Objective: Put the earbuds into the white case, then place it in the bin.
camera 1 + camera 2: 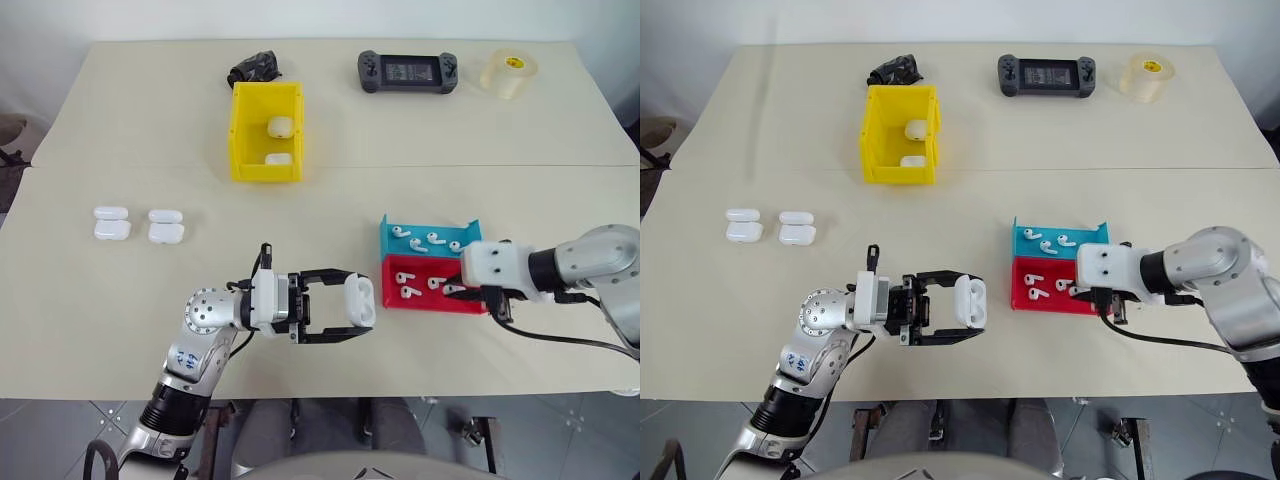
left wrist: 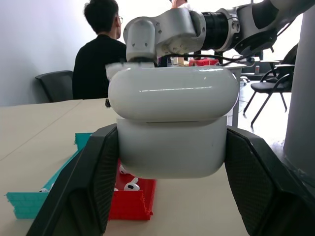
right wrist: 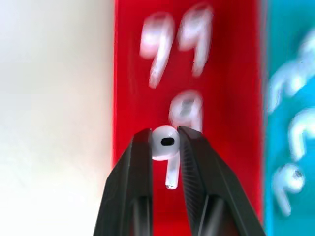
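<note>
Earbud [image 3: 165,143] pinched between right fingers [image 3: 197,162], stem partly hidden.

My surface [image 1: 120,330] is big and pale. The yellow bin [image 1: 266,132] sits on it near the top middle, a black bundle [image 1: 254,69] just behind. A game pad [image 1: 408,72] and a tape roll [image 1: 509,73] lie at the upper right. Two white cases [image 1: 138,225] rest at the left. A blue tray [image 1: 428,238] and a red tray [image 1: 428,285] touch, at the lower right.
</note>
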Available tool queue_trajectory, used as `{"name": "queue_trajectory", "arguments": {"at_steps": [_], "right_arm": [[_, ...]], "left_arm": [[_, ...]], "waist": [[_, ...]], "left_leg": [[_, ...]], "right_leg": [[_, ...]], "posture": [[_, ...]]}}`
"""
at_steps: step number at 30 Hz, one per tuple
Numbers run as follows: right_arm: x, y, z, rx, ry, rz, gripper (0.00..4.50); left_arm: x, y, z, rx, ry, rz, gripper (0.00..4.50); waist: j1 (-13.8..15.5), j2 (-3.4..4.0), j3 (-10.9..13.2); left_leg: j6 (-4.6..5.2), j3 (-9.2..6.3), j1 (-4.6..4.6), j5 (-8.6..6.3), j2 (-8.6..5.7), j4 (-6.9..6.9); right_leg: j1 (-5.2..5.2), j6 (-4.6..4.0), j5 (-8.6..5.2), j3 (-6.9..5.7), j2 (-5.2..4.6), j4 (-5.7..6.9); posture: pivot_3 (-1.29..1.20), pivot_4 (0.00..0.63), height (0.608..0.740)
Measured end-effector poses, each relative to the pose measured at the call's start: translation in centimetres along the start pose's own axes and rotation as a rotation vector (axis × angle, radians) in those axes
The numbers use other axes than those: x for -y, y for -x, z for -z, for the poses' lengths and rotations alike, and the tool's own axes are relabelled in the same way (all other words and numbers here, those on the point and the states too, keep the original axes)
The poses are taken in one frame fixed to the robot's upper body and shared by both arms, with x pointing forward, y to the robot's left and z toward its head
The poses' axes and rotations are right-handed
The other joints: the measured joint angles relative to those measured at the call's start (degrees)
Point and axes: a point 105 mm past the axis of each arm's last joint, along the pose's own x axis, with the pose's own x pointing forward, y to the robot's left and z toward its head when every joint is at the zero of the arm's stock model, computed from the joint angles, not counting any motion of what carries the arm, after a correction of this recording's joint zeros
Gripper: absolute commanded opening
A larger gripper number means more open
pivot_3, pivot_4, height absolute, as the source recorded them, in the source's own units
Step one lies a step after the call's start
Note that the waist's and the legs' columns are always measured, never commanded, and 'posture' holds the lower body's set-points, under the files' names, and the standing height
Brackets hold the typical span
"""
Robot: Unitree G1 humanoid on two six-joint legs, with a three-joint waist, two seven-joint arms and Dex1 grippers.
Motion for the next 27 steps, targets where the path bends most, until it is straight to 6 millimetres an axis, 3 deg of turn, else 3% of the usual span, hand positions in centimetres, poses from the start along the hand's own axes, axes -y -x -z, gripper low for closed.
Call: {"name": "queue_trajectory", "arguments": {"at_steps": [4,7,11,15,20,27], "right_arm": [[0.0,1.7,-2.9,0.268,-0.112,0.049,0.43],[-0.2,2.0,-5.0,0.544,-0.25,0.064,0.43],[0.3,3.3,-9.1,1.036,-0.475,0.109,0.43],[1.3,4.4,-11.4,1.307,-0.603,0.184,0.43],[0.6,4.1,-12.9,1.406,-0.621,0.207,0.43],[0.0,3.0,-13.5,1.426,-0.613,0.199,0.43]], "left_arm": [[-0.3,0.2,-0.2,0.002,-0.003,-0.008,2.8],[-0.8,0.2,-0.5,0.014,0.005,-0.016,2.8],[-1.8,-0.4,-1.5,0.064,0.039,-0.013,2.8],[-2.5,-0.9,-2.1,0.09,0.068,0.0,2.8],[-3.1,-0.9,-2.5,0.102,0.089,-0.002,2.8],[-4.2,-1.4,-3.2,0.135,0.124,-0.008,2.8]], "waist": [[0.2,-0.01,0.0],[0.1,-0.01,0.0],[0.0,-0.01,0.0],[-0.1,-0.01,0.0],[0.0,0.0,0.0],[-0.2,0.0,0.0]], "left_leg": [[0.0,-0.05,0.0,0.0,0.0,0.0],[0.0,-0.09,0.02,0.0,0.0,0.0],[-0.03,-0.15,0.02,0.02,0.02,0.0],[-0.04,-0.13,0.01,0.02,-0.02,-0.02],[-0.03,-0.09,0.0,0.01,-0.22,-0.03],[-0.02,-0.07,0.01,0.02,-0.22,-0.04]], "right_leg": [[0.09,0.0,0.02,-0.12,0.0,-0.03],[0.11,0.0,0.04,-0.11,-0.01,-0.03],[0.07,-0.03,0.06,-0.13,0.02,0.06],[-0.05,-0.04,0.06,-0.1,0.04,0.2],[-0.11,-0.04,0.06,-0.05,0.05,0.29],[-0.15,-0.04,0.06,0.01,0.08,0.35]], "posture": [[0.0,0.15,0.74],[0.0,0.15,0.74],[0.0,0.15,0.74],[0.0,0.15,0.74],[0.0,0.15,0.74],[0.0,0.15,0.74]]}}
